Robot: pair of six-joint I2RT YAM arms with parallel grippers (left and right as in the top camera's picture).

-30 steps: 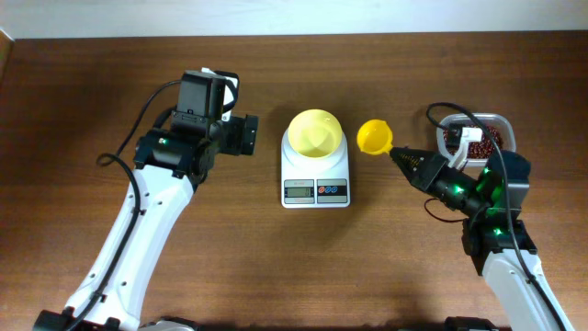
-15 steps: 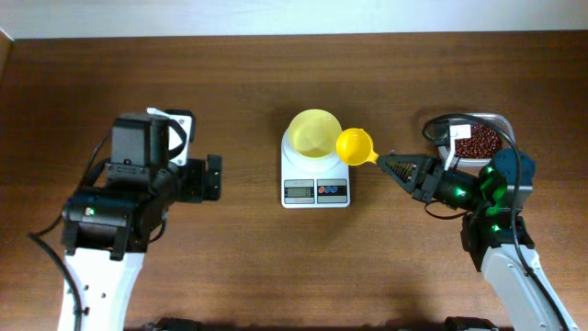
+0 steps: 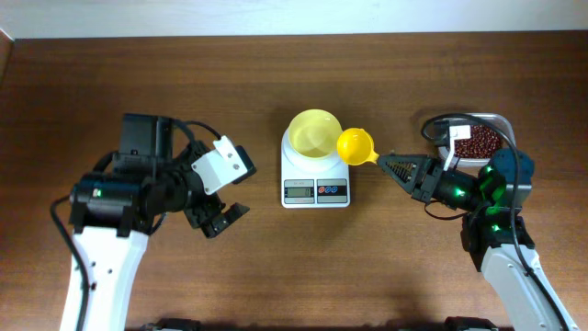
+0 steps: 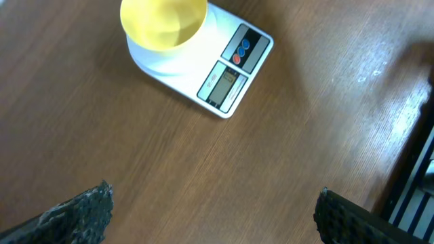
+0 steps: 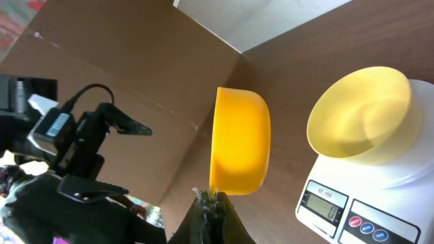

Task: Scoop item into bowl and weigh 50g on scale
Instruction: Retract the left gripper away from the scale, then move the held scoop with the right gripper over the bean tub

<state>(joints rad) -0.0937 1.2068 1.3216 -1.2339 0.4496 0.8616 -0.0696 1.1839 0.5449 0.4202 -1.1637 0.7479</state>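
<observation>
While my right pincer (image 3: 386,159) stays clamped on the handle of the scoop (image 3: 354,145), its cup hangs at the right rim of the bowl (image 3: 313,131), as half a second ago. That bowl sits on the scale (image 3: 315,190), mid-frame; the print by the display is too small to read. Upper right, the beans (image 3: 476,140) lie in the tub (image 3: 501,121), partly behind my arm. My left pincer (image 3: 227,219) has swung round, empty, spread wide over the bench (image 3: 276,267).

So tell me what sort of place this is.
Probably a robotics test bench, not a home kitchen: a wooden table with a scale, bowl and tub of beans, the left gripper open, the right gripper holding a yellow scoop. A cardboard panel stands alongside.
</observation>
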